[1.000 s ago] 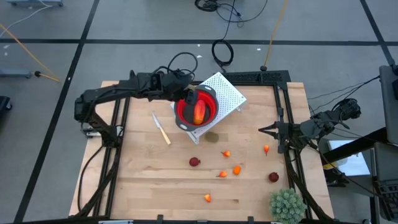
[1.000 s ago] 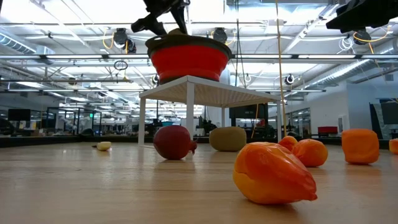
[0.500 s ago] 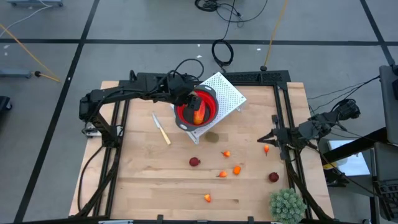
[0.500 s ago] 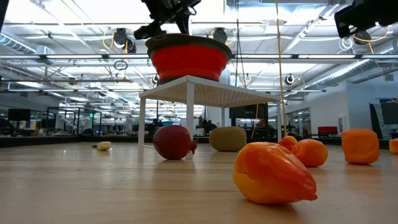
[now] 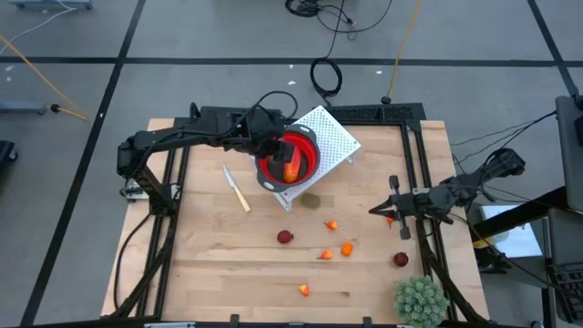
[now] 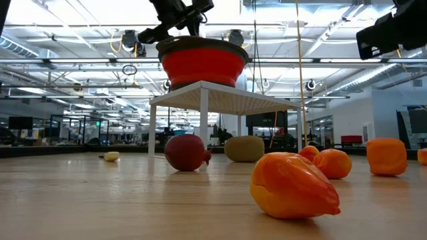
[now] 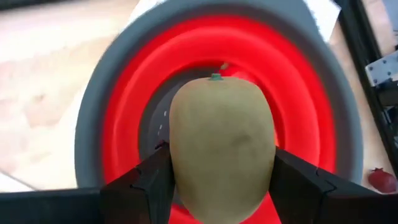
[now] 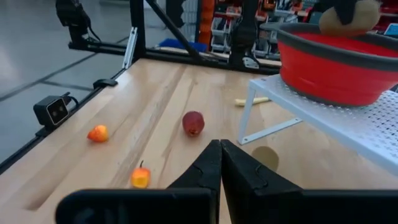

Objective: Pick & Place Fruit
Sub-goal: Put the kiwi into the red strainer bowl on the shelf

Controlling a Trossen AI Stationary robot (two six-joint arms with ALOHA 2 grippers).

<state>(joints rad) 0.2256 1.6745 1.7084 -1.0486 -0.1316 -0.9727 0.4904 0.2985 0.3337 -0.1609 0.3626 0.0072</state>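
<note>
Item: olive-brown oval toy fruit, smooth, with a small green stem nub at one end. It was clamped between the two dark fingers of the left gripper, one finger on each flank, and hung directly over the well of the red collapsible bowl with the grey rim. Its long axis ran forward from the gripper, stem end away from the fingers. An orange piece already lay in the bowl.

Support: the bowl sat on a white perforated metal stand toward the back of the pale wooden table.

Relation governing the next move: the fruit lay straight above the bowl, so a release would probably land it inside.

Second arm: the right gripper was at the table's right side with its fingers pressed together on nothing, nearest a small orange piece.

Markings: no brand, label or legible writing was visible.
</note>
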